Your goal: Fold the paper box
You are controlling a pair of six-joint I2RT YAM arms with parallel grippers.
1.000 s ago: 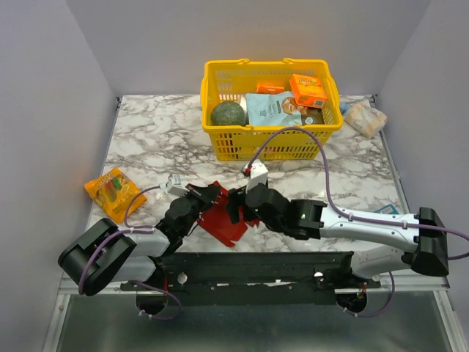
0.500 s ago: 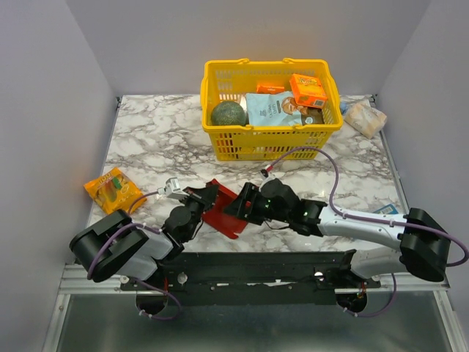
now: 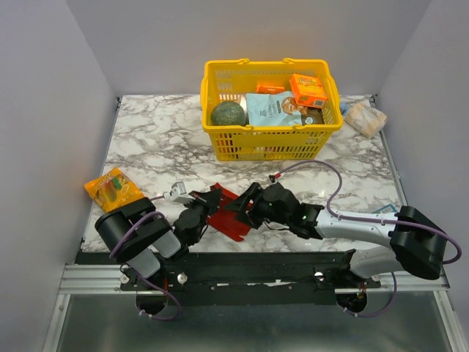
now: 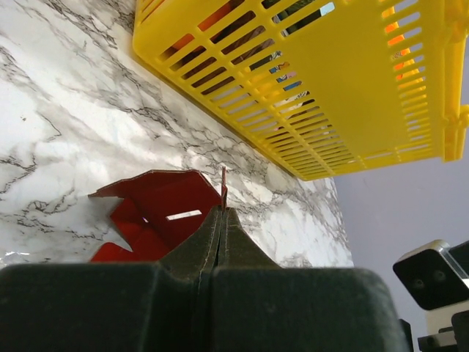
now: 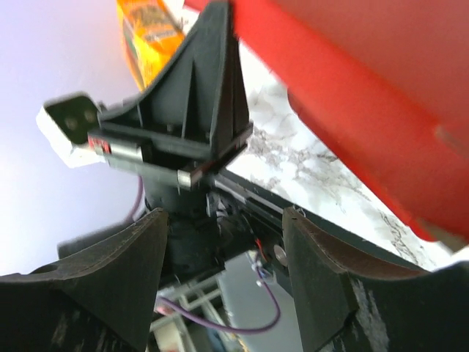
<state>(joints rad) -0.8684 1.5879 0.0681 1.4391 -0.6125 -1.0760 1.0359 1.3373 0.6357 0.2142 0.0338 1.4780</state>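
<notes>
Pinching paper box [image 4: 157,199] flap shut in left hand [image 4: 222,214] as anchor | holding right hand [image 5: 223,220] spread beside it, likely for next crease

1. The box [image 3: 223,210] is plain bright red thin card, a die-cut sheet with flaps and creases, only partly folded.
2. It lies near the front edge of the bench [image 3: 146,147], about midway across.
3. Its lower panels rest on the marble, and the side flaps stand up around a hollow.
4. One thin edge stands upright, pinched in the closed left claw [image 4: 222,214].
5. From the right wrist, a broad red panel slants across, blurred.
</notes>
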